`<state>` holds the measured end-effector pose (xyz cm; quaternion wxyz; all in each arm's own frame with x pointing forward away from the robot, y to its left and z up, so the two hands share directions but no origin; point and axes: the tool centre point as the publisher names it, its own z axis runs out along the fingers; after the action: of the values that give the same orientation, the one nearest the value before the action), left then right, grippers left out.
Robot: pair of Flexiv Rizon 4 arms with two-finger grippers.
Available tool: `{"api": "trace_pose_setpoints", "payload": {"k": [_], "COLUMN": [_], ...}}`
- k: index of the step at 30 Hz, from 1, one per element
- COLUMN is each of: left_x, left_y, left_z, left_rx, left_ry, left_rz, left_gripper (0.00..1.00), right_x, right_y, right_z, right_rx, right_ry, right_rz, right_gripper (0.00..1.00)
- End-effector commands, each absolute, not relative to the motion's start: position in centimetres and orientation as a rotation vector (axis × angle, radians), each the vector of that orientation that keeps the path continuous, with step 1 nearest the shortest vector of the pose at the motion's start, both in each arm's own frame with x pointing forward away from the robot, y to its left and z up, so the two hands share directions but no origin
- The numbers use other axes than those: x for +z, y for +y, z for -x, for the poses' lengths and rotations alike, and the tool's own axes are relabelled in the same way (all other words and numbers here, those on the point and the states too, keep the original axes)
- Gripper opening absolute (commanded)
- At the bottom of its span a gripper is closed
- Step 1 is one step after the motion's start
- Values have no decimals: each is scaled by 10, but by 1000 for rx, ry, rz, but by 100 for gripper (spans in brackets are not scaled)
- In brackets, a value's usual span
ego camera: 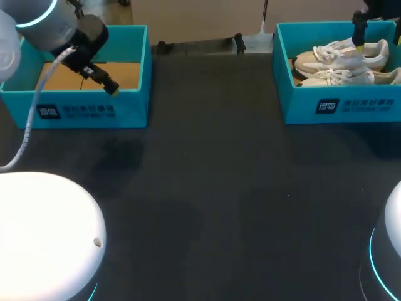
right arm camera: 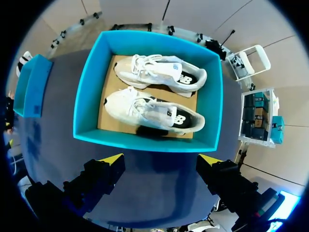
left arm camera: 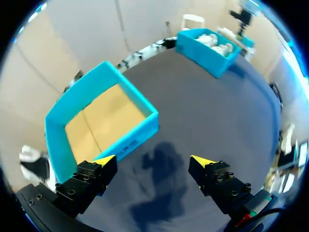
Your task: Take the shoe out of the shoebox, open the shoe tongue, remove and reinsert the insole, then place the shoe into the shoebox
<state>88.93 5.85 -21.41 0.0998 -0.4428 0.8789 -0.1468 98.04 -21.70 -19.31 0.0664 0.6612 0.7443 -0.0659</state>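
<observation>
- Nearest my right wrist camera is my own right gripper (right arm camera: 159, 162), fingers spread wide with nothing between them, hovering just short of the near wall of the right shoebox (right arm camera: 145, 142)
- Both shoes (right arm camera: 152, 113) lie side by side on the cardboard floor of that box, laces up; this fits a shoe not yet lifted out as well as one already put back, so I won't call the stage
- Risk, as I judge it: the two shoes sit close together, so a finger coming down could catch the far shoe (right arm camera: 161, 73) or snag the laces and drag both
- Risk: the box walls stand high around the shoes, so a low approach could strike the rim and shove the box along the table (ego camera: 213, 188)
- My left gripper (left arm camera: 152, 162) is also open and empty, hanging over dark tabletop just beside the left box (left arm camera: 104, 123), which shows only its cardboard floor
- The boxes sit well apart; between them I see only dark tabletop
- Two white arm bases (ego camera: 44, 235) crowd the near edge in the head view
</observation>
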Motion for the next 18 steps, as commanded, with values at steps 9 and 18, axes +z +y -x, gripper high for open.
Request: {"api": "trace_pose_setpoints", "payload": {"k": [9,18], "left_x": [-217,-221], "left_y": [62,73], "left_z": [-891,-893], "left_rx": [-299,-306], "left_ry": [2375,2310], "left_rz": [1982,2163], "left_gripper": [100,100], "right_x": [-195,-191], "right_y": [-216,-209], "right_z": [-964,-929], "right_rx": [-153,-146], "right_ry": [2255,2236], "right_rz": [-2004,-2065], "right_gripper": [100,100]}}
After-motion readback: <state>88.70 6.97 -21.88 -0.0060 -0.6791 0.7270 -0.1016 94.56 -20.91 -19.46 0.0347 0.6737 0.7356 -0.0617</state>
